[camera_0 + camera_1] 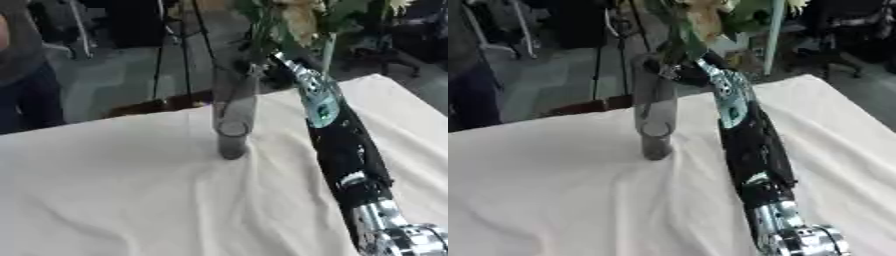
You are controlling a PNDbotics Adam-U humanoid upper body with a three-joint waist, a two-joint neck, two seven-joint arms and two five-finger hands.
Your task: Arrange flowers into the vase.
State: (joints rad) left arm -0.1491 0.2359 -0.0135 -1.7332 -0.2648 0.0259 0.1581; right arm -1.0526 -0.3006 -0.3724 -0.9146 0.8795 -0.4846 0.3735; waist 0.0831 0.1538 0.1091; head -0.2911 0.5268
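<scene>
The right robot hand (pixel 677 70) is curled around the flowers (pixel 702 20) right at the top of the vase (pixel 654 120), which stands just below it on the tabletop (pixel 553 190), so the stems look part-way in.

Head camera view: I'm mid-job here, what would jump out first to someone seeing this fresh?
The long black and silver right arm cuts up across the white tablecloth from the lower right corner, its right hand reaching the rim of the tall clear vase at the table's far middle. Above that, a bunch of flowers with green stems and pale blooms fills the top of the picture; the fingers there are too blurred to read.
</scene>
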